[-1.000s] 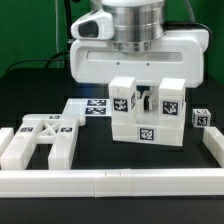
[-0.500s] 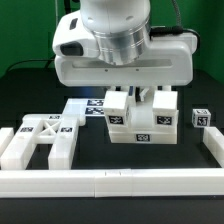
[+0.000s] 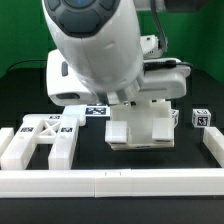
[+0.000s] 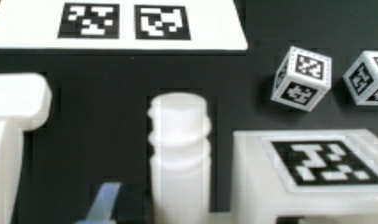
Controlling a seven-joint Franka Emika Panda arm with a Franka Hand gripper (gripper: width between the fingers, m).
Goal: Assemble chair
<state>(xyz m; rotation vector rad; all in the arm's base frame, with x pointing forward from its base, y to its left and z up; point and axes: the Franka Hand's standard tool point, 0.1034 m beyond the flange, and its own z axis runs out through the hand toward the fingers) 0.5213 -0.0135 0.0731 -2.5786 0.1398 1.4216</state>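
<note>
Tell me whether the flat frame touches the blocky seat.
Apart. The exterior view shows bare black table between the flat frame and the blocky seat.

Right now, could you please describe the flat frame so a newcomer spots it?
Follow the border rail to the exterior view's left end. Just inside lies the flat frame: low and forked with crossed braces, unlike the tall blocky seat.

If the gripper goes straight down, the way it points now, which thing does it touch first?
Most likely the chair's blocky seat part, which sits directly under the arm. The wrist view shows a ribbed white peg close ahead, beside a tagged block. The gripper itself is mostly hidden, so depth is unsure.
</note>
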